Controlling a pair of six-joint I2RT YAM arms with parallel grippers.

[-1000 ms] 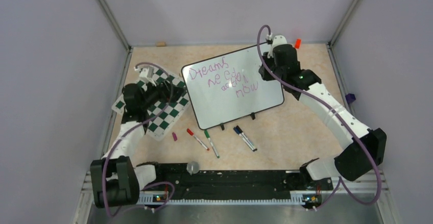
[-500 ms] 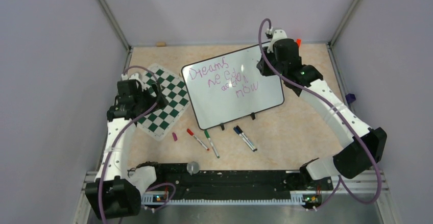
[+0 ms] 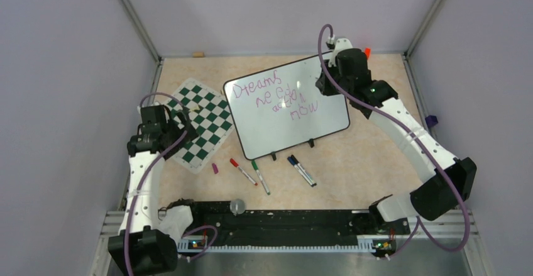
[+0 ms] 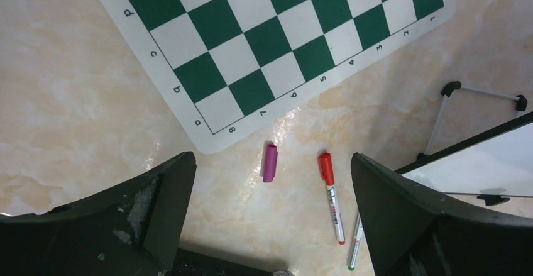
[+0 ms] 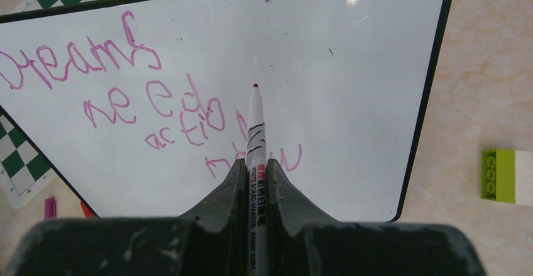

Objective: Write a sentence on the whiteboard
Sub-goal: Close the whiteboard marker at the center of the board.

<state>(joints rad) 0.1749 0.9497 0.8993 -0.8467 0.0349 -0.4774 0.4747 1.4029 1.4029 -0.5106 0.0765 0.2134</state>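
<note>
The whiteboard [image 3: 276,131] lies askew toward the far middle of the table, with a chess mat [image 3: 204,122] just beside its left edge. The sentence [image 5: 157,103] slants from the board's upper left to just past its middle. The right gripper [image 5: 255,163] clamps a marker [image 5: 256,125], its tip over bare board just right of the words. The left gripper [image 4: 271,160] gapes wide over the chess mat's edge, short of a pink cap [image 4: 269,163].

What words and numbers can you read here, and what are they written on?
"Dreams need action now": the sentence on the whiteboard, partly hidden by the marker.
"d c b a" and "8 7 6 5 4 3 2 1": edges of the chess mat.
"WHITE BOARD MARKER": the marker in the right gripper; its other print is too small.
Red marker print: too small to read.
</note>
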